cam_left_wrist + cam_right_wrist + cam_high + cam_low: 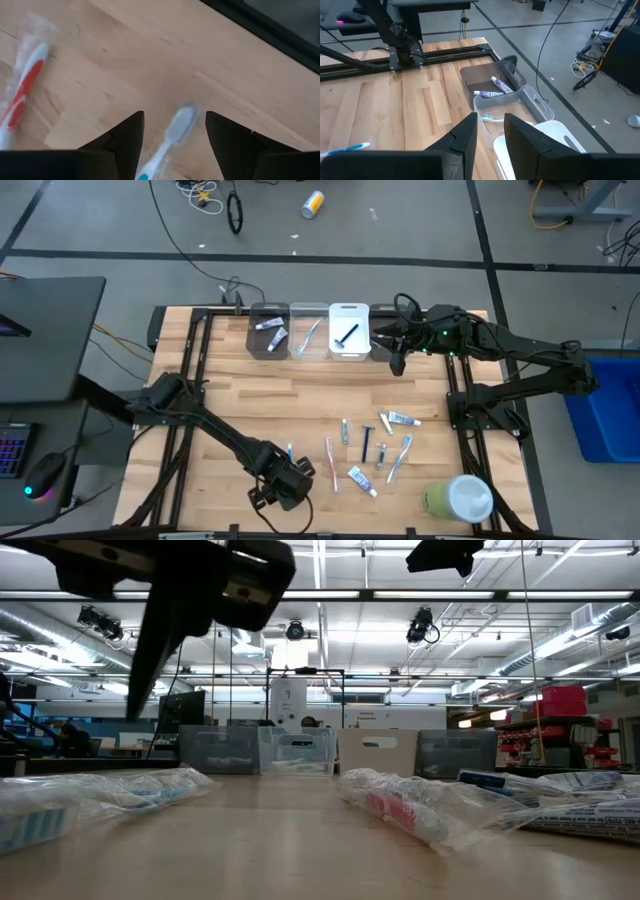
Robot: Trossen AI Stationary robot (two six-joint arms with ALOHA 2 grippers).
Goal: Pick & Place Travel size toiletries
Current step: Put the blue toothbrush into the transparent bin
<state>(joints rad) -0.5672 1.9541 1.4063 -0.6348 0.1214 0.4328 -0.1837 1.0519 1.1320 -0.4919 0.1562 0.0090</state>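
1. Left gripper low at the table's 7 o'clock, fingers spread apart, nothing held; set astride a wrapped blue-and-white toothbrush so that closing should catch its neck.
2. Red-and-white toothbrush lying just beside that one, outside the fingers, likely left for a later grab.
3. Right gripper poised at 1 o'clock over the bin row, fingers a little apart and empty; probably parked there clear of the left arm's reach.
4. Four bins lined along the 12 o'clock edge, seemingly one per kind: dark bin with two small tubes, clear bin with a toothbrush, white bin with a black razor.
5. Loose toiletries scattered around 5 o'clock: toothbrushes, tubes, a razor, not yet sorted.
6. Large green-and-white container at the 5 o'clock corner, apart from the pile.
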